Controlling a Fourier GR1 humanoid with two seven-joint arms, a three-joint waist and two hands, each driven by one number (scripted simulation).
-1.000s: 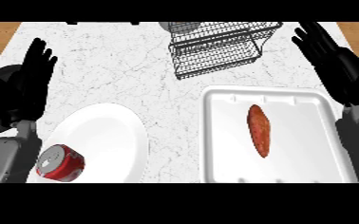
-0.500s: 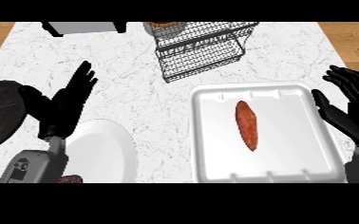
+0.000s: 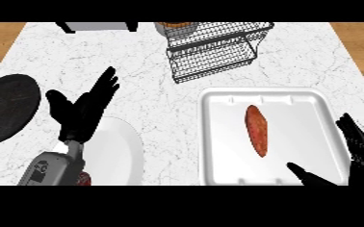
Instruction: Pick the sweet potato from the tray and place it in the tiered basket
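Right hand [image 3: 340,157] open-fingered over the tray's [image 3: 220,139] right edge, apart from the sweet potato [image 3: 256,130]; no legible writing.

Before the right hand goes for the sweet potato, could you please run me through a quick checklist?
1. Sweet potato lies in the tray: ok.
2. Nothing covers it: ok.
3. Right hand open, fingers straight, holding nothing: ok.
4. Right hand over the sweet potato: not ok; it sits at the tray's right edge, apart from it.
5. Basket upright behind the tray, front open: ok; whether its tiers have room, cannot tell.
6. Left hand open over the plate, clear of the tray: ok.
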